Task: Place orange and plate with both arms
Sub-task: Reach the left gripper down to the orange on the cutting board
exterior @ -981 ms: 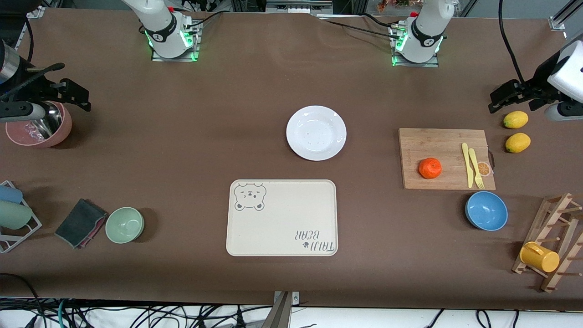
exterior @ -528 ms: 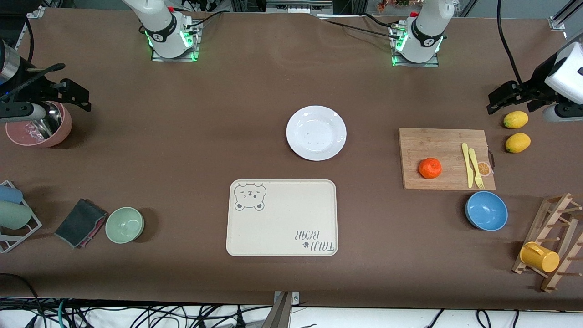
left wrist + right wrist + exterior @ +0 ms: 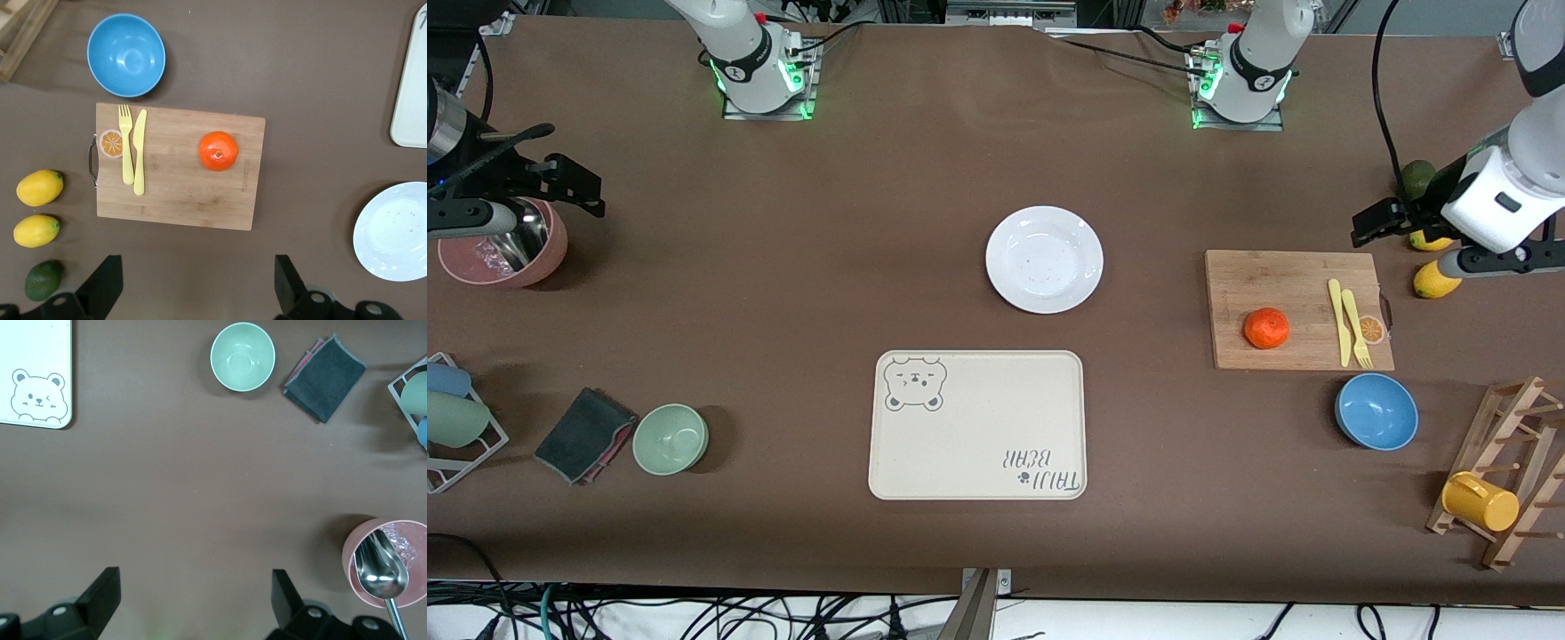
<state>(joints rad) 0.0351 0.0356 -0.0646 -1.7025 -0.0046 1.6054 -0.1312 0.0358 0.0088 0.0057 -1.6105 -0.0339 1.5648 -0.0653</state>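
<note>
A brown-covered bench [image 3: 783, 267] carries the small red-orange orange [image 3: 1266, 328] on a wooden cutting board [image 3: 1280, 284] toward the left arm's end, with the round white plate [image 3: 1044, 260] at mid-bench, apart from it. The left gripper [image 3: 1376, 224], spread wide, hangs over the bench beside two yellow lemons [image 3: 1432, 283] that its arm partly hides. The right gripper [image 3: 574, 187], also spread, waits over the bench beside a pink bowl [image 3: 547, 258] at the other end.

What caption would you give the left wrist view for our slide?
Open left hand over the table beside a board holding the orange, fork and knife; plate at the edge.

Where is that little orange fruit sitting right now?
The small round red-orange fruit sits on the wooden cutting board toward the left arm's end of the table, beside the yellow plastic knife.
</note>
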